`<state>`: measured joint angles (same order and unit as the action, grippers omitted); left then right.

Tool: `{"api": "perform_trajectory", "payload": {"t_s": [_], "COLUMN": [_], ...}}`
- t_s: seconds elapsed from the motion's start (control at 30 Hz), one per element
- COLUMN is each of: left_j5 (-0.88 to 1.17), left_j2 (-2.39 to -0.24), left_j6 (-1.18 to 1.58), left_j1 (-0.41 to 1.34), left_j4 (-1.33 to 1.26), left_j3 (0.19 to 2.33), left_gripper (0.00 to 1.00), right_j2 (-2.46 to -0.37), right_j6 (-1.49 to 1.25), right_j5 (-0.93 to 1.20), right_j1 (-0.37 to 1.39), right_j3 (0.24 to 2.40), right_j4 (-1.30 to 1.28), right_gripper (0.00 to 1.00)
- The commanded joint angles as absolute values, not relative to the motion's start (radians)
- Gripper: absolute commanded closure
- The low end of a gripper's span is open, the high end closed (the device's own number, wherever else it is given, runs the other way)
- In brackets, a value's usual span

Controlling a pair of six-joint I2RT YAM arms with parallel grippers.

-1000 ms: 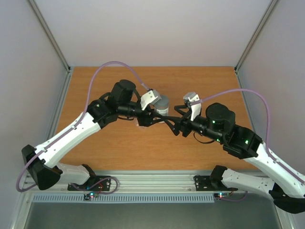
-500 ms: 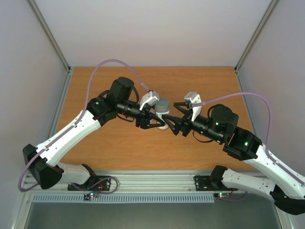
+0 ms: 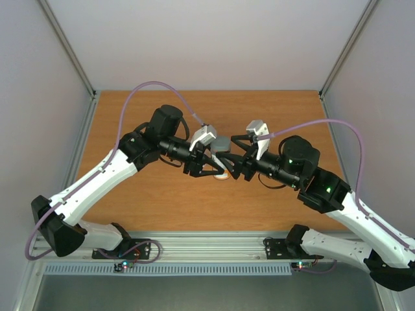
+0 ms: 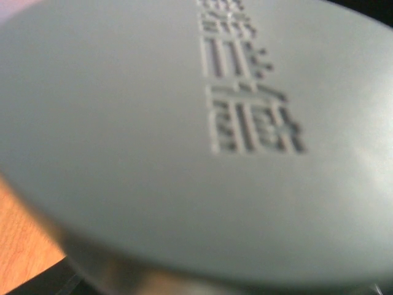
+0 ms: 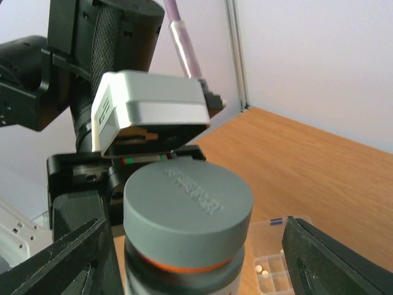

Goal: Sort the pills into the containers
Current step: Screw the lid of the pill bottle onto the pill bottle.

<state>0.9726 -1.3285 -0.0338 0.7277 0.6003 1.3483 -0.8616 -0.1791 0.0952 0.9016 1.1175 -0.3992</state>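
**Bottle clamped left, cap flanked right**

Writing: raised blocky characters on grey cap (image 4: 252, 80), two groups in a row, too blurred to read in left wrist view. Same embossing across cap top in right wrist view, also unreadable. Orange band just under cap, white bottle (image 5: 184, 279) below.

Versus a second ago: right gripper (image 3: 232, 159) moved in and up-table, now level with the cap instead of short of it. Left gripper (image 3: 218, 168) sits slightly lower in top view. Cap in about the same spot.

Jaws: left gripper closed on bottle body below cap. Right gripper spread wide, fingers (image 5: 328, 261) either side of cap, not touching.

Orientation: bottle roughly upright, long axis near vertical, cap up, over mid-table (image 3: 130, 194) between both wrists. Cannot tell if base rests on the wood.

Pill box (image 5: 277, 255) flat on table, lower right of right wrist view, near bottle and beyond it. Hidden under grippers in top view. Only a corner seen, long axis not determinable. Pills (image 5: 261, 268): white specks in its cells.
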Motion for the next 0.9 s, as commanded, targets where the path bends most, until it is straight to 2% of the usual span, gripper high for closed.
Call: {"api": "perform_trajectory", "payload": {"t_s": [0.0,0.63,0.87], "left_j5": [1.011,0.995,0.983], "left_j2": [-1.327,-1.320,-1.325], "left_j6": [-0.056,-0.086,-0.095], "left_j1": [0.722,0.724,0.723], "left_j4": [0.599,0.618,0.622], "left_j3": [1.373,1.366,1.367], "left_gripper": [0.89,0.89,0.89], "right_j2": [-0.883,-0.974,-0.999], "right_j6": [-0.186,-0.254,-0.258], "right_j5": [0.171,0.507,0.560], "right_j1": [0.862,0.684,0.669], "right_j3": [1.157,1.161,1.173], "right_j4": [-0.358,-0.289,-0.287], "right_gripper": [0.21,0.29,0.44]}}
